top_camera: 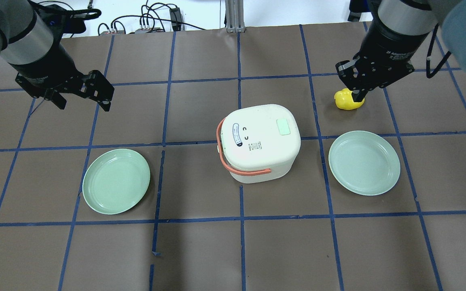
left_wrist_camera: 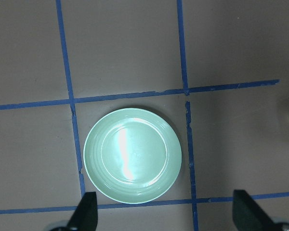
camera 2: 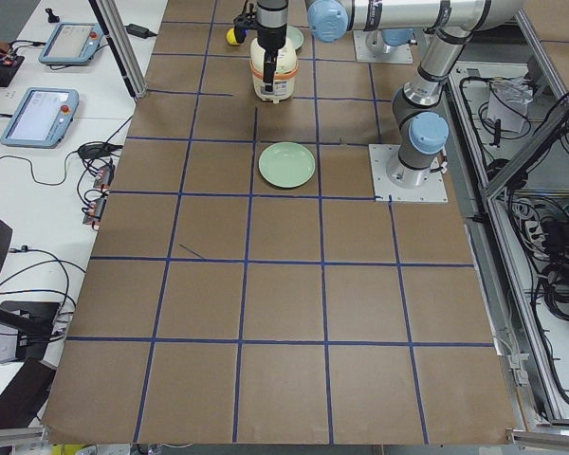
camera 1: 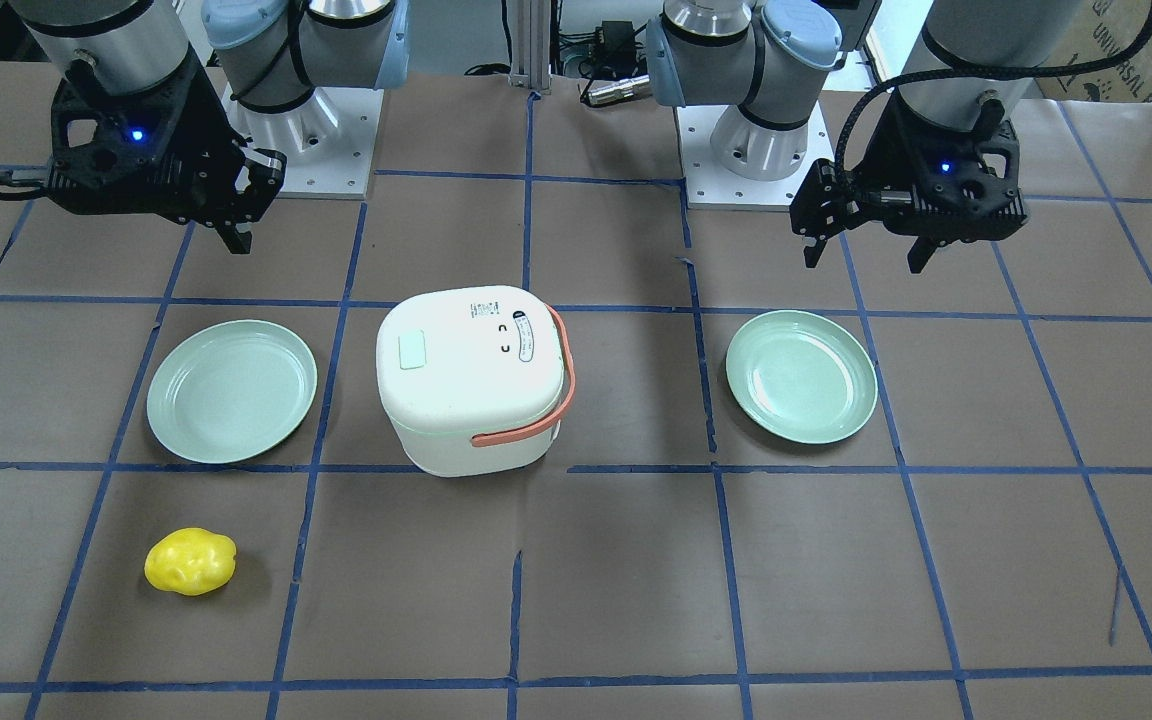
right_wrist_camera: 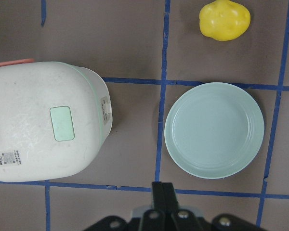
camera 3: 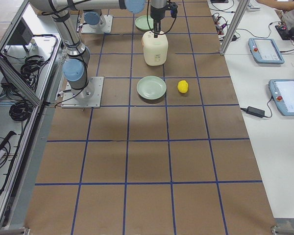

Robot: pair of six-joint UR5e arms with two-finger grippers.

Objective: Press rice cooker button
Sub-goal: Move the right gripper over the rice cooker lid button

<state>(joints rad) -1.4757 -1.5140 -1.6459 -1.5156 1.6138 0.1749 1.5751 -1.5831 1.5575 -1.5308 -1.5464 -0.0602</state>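
Observation:
The white rice cooker point(camera 1: 471, 380) with an orange handle stands mid-table, lid closed. A mint-green square button point(camera 1: 412, 350) sits on its lid and also shows in the overhead view point(top_camera: 284, 127) and the right wrist view point(right_wrist_camera: 61, 123). My right gripper point(top_camera: 358, 96) is shut and empty, hovering to the right of the cooker point(top_camera: 259, 141), high above the table by the right plate. In the right wrist view its fingertips point(right_wrist_camera: 163, 192) are together. My left gripper point(top_camera: 83, 103) is open and empty, high over the table's left side, far from the cooker.
Two empty pale-green plates flank the cooker: one on my left point(top_camera: 115, 180), below the left gripper point(left_wrist_camera: 166, 216), and one on my right point(top_camera: 364, 162). The yellow object point(camera 1: 190, 561) lies beyond the right plate. Blue tape lines grid the brown table.

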